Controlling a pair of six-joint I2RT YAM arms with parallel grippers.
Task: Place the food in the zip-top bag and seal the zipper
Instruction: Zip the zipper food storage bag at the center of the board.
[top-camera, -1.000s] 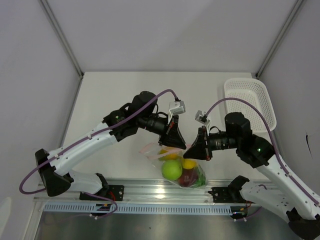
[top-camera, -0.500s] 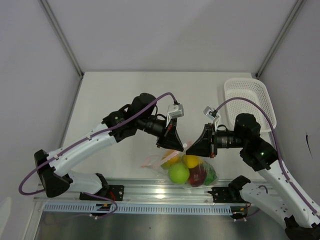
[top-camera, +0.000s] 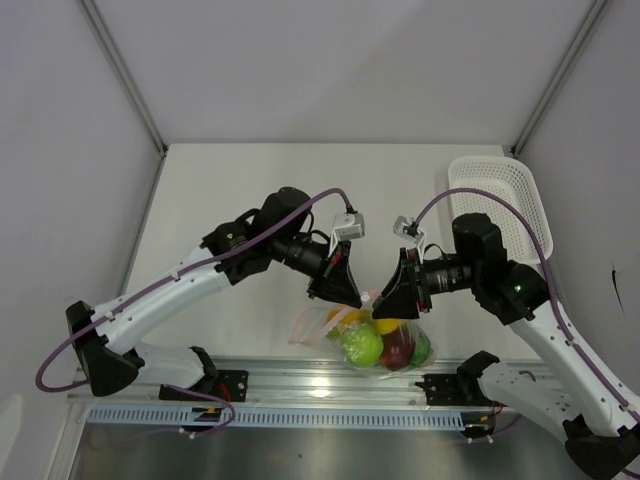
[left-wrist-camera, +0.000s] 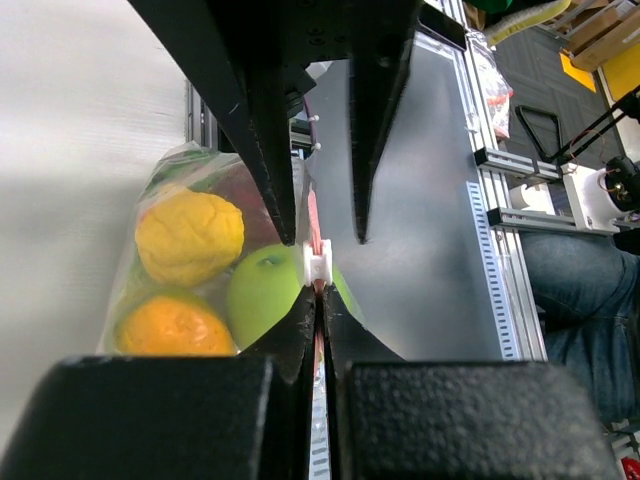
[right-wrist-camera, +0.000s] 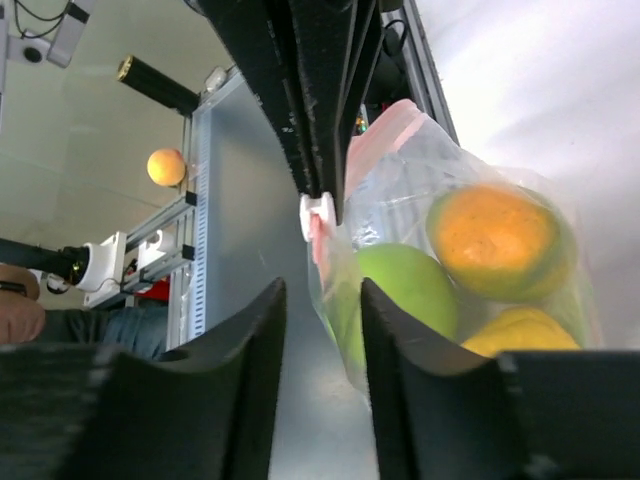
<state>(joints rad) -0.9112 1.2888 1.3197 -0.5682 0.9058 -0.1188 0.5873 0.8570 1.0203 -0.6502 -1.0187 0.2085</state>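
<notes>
The zip-top bag (top-camera: 372, 338) hangs clear and crinkly between my two grippers, low over the table's front edge. Inside it sits the food: a green apple (left-wrist-camera: 262, 296), an orange (left-wrist-camera: 174, 325), a yellow fruit (left-wrist-camera: 189, 236) and a red apple (top-camera: 397, 349). My left gripper (left-wrist-camera: 318, 297) is shut on the pink zipper (left-wrist-camera: 313, 222), just behind its white slider (left-wrist-camera: 317, 262). My right gripper (right-wrist-camera: 321, 292) faces it with its jaws open and nothing between them. The slider (right-wrist-camera: 317, 216) and bag edge lie a little beyond its fingertips. The bag's far end is hidden behind the grippers.
A white mesh basket (top-camera: 503, 198) stands at the back right corner. The metal rail (top-camera: 300, 384) with the arm bases runs along the near edge, right under the bag. Grey walls close in the table's left, right and back sides.
My right gripper was shut at the bag's edge and now stands open, off it. The bag has shifted a little to the right, still hanging from the left gripper.
</notes>
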